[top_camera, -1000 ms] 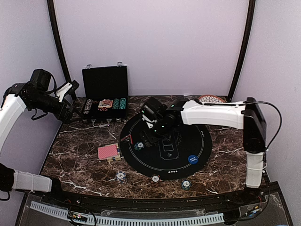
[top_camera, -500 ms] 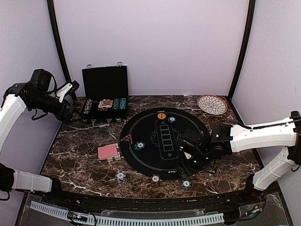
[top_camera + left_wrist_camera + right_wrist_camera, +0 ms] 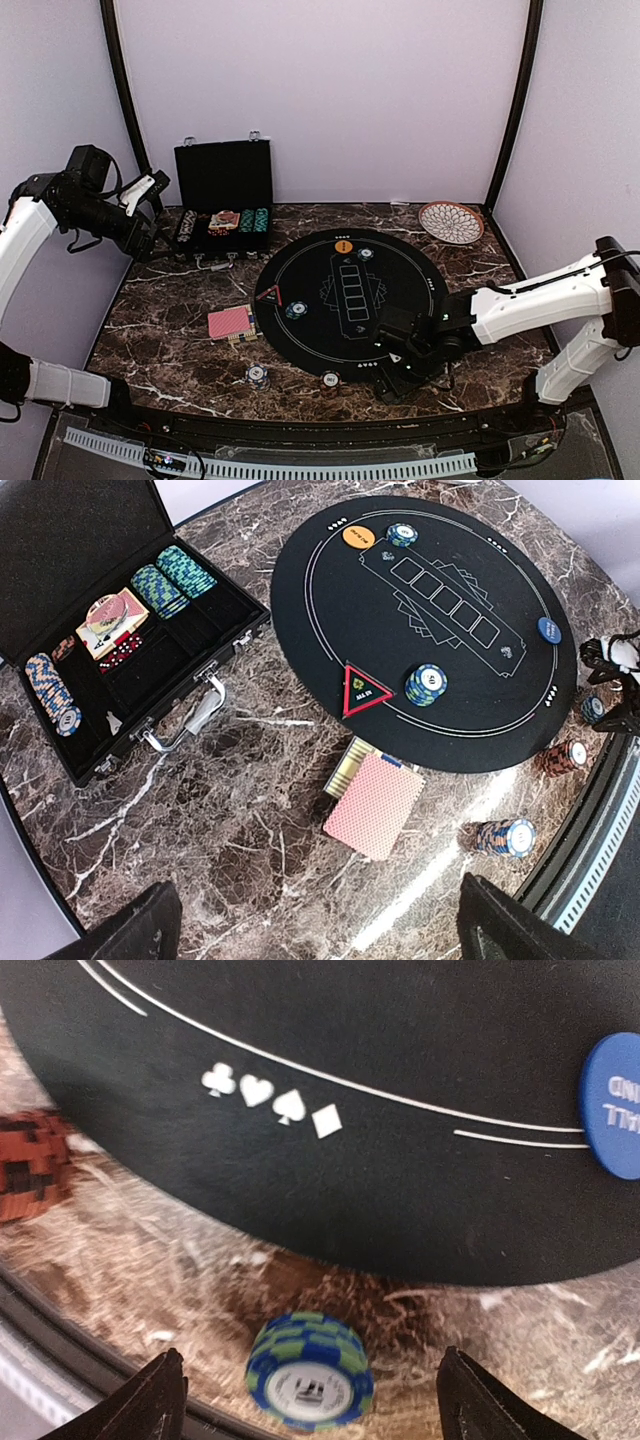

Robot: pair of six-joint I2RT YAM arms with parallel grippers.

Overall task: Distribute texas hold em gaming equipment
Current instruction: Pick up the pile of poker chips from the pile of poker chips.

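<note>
Right gripper (image 3: 398, 378) is hovering low at the near edge of the marble bench (image 3: 170, 300), right of centre, with its fingers (image 3: 160, 1400) standing wide apart and gripping nothing. A blue-and-green chip stack (image 3: 310, 1370) is sitting on the marble between them, and whether either finger is touching it cannot be told. Blue button disc (image 3: 615, 1105) is lying just beyond, on the near-right rim of the round black mat (image 3: 350, 330). Reddish chip stack (image 3: 330, 380) and a blue-and-white chip stack (image 3: 257, 376) are sitting along the near edge, left of the gripper and off the mat. Left gripper (image 3: 318, 900) is hanging high over the far-left corner, fingers (image 3: 130, 930) spread fully and carrying nothing. Card deck (image 3: 230, 322), pinkish-red back up, is lying on the marble towards the left edge, just beside the mat. Another chip stack (image 3: 295, 310) is sitting on the mat's left part next to a red triangular marker (image 3: 270, 295). Orange button disc (image 3: 343, 245) and one more small chip stack (image 3: 365, 254) are lying side by side at the mat's far rim. Black case (image 3: 222, 185) is standing open at the far-left corner with rows of chips inside. Patterned plate (image 3: 450, 222) is resting at the far-right corner
</note>
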